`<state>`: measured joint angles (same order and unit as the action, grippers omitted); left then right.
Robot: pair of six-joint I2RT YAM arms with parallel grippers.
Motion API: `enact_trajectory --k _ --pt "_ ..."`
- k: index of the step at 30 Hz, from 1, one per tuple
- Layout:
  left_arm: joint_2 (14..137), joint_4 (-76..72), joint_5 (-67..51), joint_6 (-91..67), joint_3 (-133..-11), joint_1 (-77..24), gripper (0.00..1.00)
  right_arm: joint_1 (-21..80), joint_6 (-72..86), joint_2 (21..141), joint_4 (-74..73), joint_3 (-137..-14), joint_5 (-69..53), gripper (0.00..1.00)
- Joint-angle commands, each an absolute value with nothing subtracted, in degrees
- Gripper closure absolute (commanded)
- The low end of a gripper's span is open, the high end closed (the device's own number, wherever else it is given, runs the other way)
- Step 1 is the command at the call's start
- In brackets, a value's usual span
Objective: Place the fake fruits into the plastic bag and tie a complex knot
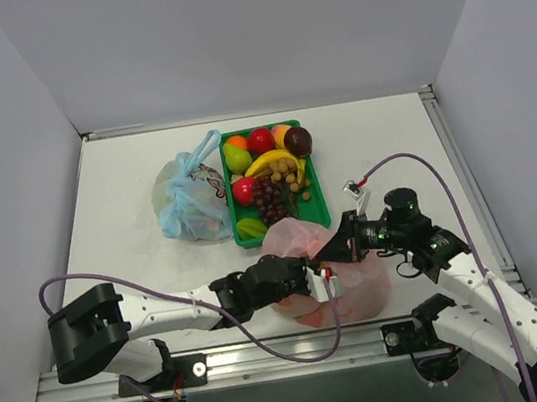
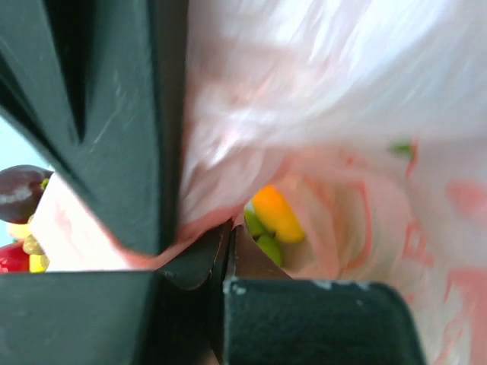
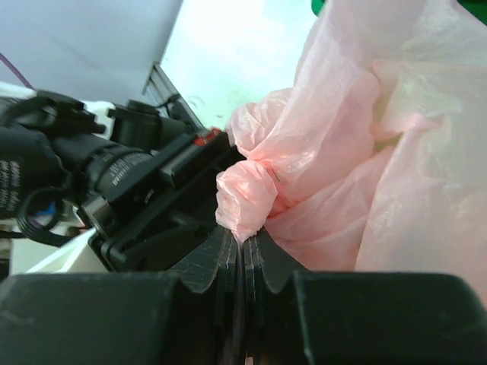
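Left gripper (image 2: 228, 245) and right gripper (image 3: 243, 255) pinch plastic bag (image 3: 365, 152).

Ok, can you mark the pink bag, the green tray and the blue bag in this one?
pink bag (image 1: 362, 288), top external view, on its bulging body near the right arm.
green tray (image 1: 319, 214), top external view, on its near right corner.
blue bag (image 1: 187, 211), top external view, on the middle of its body.

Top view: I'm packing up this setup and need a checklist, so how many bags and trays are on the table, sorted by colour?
pink bag: 1
blue bag: 1
green tray: 1
Total: 3
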<state>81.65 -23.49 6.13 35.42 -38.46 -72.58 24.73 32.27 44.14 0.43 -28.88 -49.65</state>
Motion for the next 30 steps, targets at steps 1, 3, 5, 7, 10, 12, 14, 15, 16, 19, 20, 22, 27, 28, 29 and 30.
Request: enact_trajectory --k 1,3,5,7,10,12,14,15,16,19,20,22,27,28,29,30 --pt "81.7 -34.5 2.3 28.9 -36.2 -72.0 1.0 25.0 41.3 45.7 13.8 -29.4 -54.8 1.0" --pt "84.9 -40.6 5.0 29.2 -35.9 -72.4 1.0 25.1 44.5 46.4 17.4 -29.3 -55.2 1.0" --pt "88.9 -45.9 10.5 31.0 -36.0 -72.4 1.0 25.3 44.6 45.9 16.0 -29.4 -55.2 1.0" --pt "91.3 -54.5 12.9 33.0 -36.0 -72.5 1.0 25.3 43.2 45.4 12.6 -29.0 -55.5 0.96" --pt "96.9 -66.9 18.8 38.7 -36.3 -74.2 1.0 25.1 34.9 44.8 6.4 -31.1 -56.2 0.71" --pt "101.2 -76.6 20.6 44.1 -35.3 -74.8 1.0 25.1 27.3 45.1 -4.2 -36.3 -56.5 0.61" --pt "103.8 -83.0 20.7 48.6 -34.3 -75.7 1.0 25.0 16.6 44.4 -14.5 -39.5 -55.1 0.41" --pt "106.3 -88.9 20.7 50.0 -33.4 -76.1 1.0 24.9 12.8 43.9 -18.6 -42.9 -54.1 0.36" --pt "107.5 -91.6 20.3 51.3 -33.1 -76.4 1.0 24.9 10.2 43.4 -21.9 -44.2 -52.8 0.3" --pt "110.2 -95.5 21.1 54.4 -33.9 -77.3 1.0 24.7 4.8 40.5 -30.6 -48.9 -49.7 0.22" --pt "110.5 -95.5 21.3 54.2 -34.1 -77.5 1.0 24.5 4.2 40.2 -31.5 -50.0 -48.4 0.21" --pt "110.7 -95.4 20.7 54.8 -34.5 -77.6 1.0 24.3 4.4 39.9 -33.1 -53.7 -44.7 0.21" --pt "110.7 -95.5 21.6 56.8 -35.2 -77.7 1.0 20.8 0.6 42.5 -31.6 -57.8 -40.5 0.44" --pt "110.7 -95.5 21.4 57.0 -35.2 -77.9 1.0 19.3 0.4 43.8 -30.6 -58.1 -38.8 0.56" --pt "110.3 -95.5 21.4 57.7 -35.2 -78.0 1.0 17.3 0.4 46.8 -30.0 -58.2 -39.5 0.6" --pt "110.2 -95.5 21.4 57.9 -35.2 -78.0 1.0 13.1 0.4 48.5 -29.0 -57.7 -41.5 0.63"
